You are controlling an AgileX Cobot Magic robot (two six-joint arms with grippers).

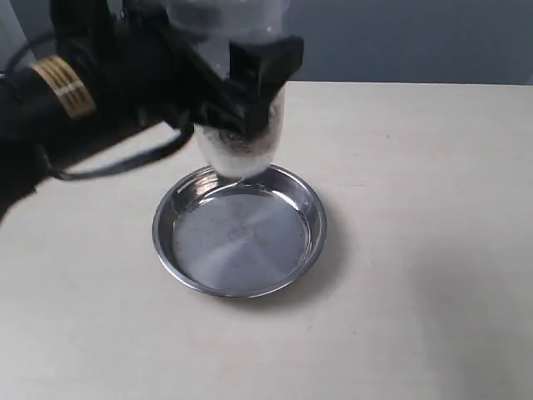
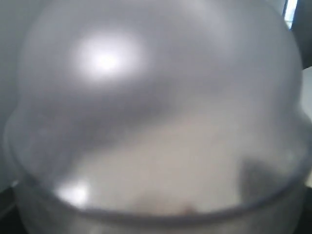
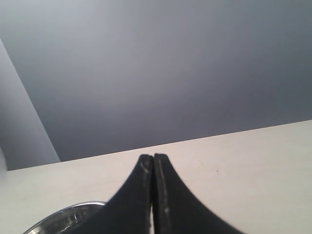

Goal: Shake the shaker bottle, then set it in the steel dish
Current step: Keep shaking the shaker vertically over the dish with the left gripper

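- Right now the shaker bottle [image 1: 241, 154] is hanging roughly upright in the air, its narrower frosted end pointing down over the 12 o'clock edge of the steel dish [image 1: 312, 218]; I cannot tell whether it is clearing the rim or touching it.
- Dark specks are showing through the plastic just below the grip.
- Up close, in the left wrist view, the bottle [image 2: 156, 117] is filling nearly the whole picture as a blurred, pale dome with a bright glare spot.
- Around the bottle's middle, the left gripper [image 1: 246, 98] is clamping it, its black fingers [image 1: 268, 60] pressing on either side.
- Behind it, the left arm is reaching in from about 10 o'clock, a gold band [image 1: 65, 86] ringing it and a black cable [image 1: 125, 167] looping under it.
- Below, the dish is sitting flat on the pale table [image 1: 433, 250], shiny, with a faint mark at its centre.
- Off to the side, the right gripper [image 3: 153, 195] is hovering over the table [image 3: 253, 161] with its jaws pressed together and nothing between them; a bit of the dish's rim [image 3: 68, 217] is peeking in beside it.
- Beyond the table's far edge, at 12 o'clock, a grey-blue wall [image 1: 400, 37] is closing off the scene.
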